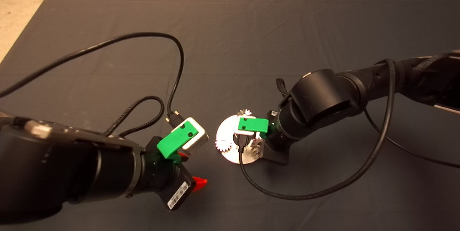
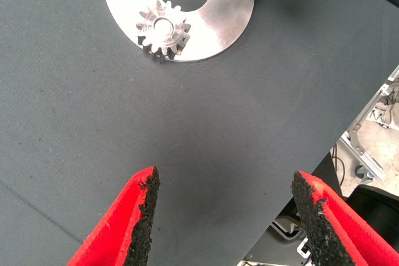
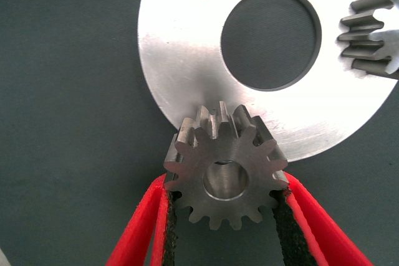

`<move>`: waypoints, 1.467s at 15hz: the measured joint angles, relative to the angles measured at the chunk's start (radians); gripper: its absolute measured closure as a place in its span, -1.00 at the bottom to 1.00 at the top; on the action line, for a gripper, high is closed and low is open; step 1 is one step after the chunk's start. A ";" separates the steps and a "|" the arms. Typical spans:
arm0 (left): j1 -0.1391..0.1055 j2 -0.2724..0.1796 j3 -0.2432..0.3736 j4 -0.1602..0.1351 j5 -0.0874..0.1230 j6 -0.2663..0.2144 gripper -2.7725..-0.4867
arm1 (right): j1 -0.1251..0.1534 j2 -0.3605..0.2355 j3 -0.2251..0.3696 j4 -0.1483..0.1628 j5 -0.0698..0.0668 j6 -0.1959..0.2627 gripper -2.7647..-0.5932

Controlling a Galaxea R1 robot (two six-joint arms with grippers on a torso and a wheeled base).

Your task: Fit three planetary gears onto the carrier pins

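Toward the mat's near left corner, the left gripper (image 1: pixel 190 170) waits with its fingers part open on nothing. Right of it, near the mat's front edge, lies the disc (image 1: pixel 225 130) carrying three gears: two already seated on their carrier pins, gear one (image 2: pixel 163 31) and gear two (image 3: pixel 371 32), plus gear three (image 3: pixel 224 175), pinched between the right gripper (image 3: pixel 223 216) (pads on opposite teeth). Best keep it level, bore centred over the pin, then let go only once it sits flush.
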 joint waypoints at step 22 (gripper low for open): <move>0.000 -0.015 0.000 0.017 -0.003 0.000 0.15 | -0.014 -0.002 -0.028 0.000 0.001 -0.018 0.68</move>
